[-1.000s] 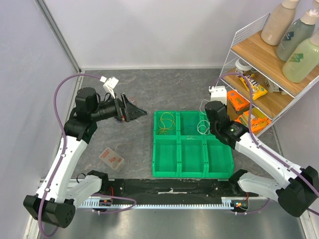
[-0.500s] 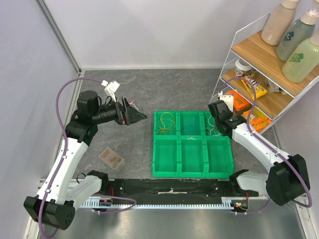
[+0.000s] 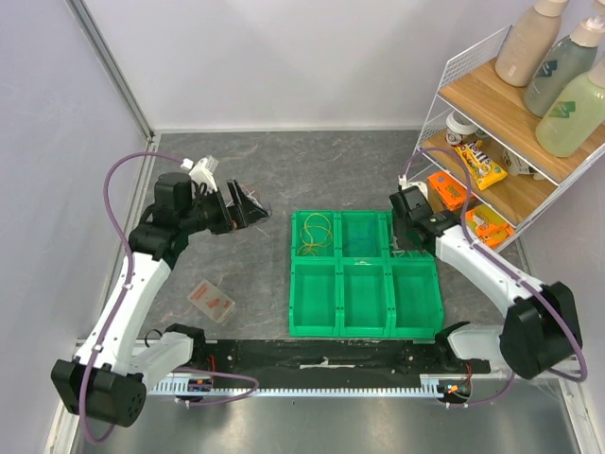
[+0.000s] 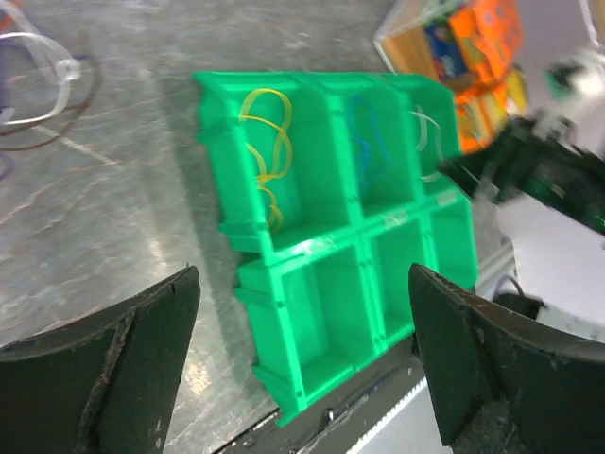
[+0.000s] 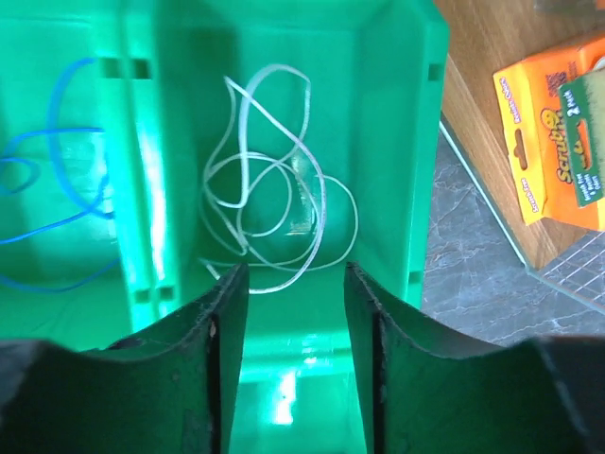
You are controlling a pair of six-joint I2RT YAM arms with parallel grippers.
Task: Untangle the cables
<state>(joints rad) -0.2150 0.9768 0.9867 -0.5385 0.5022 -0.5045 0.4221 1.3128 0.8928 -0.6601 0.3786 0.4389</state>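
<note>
From above, the green plastic tray point(image 3: 367, 333) has six boxes. The left gripper point(image 3: 248, 210) hangs over the grey table point(image 3: 312, 170), away from the tray.

In the left wrist view, its black fingers point(image 4: 142, 359) are spread wide with nothing between them. A yellow cable point(image 4: 265, 142) and a blue cable point(image 4: 369, 142) lie far past them, each curled in its own box.

In the right wrist view, the thin, loopy white cable point(image 5: 274, 180) lies in the far right box, just past the right gripper point(image 5: 293, 274). The jaws stand apart, holding nothing.

White arm links point(image 3: 128, 293), black joints point(image 3: 170, 189), lilac hoses point(image 3: 107, 194); left hand point(image 3: 248, 210) black.
</note>
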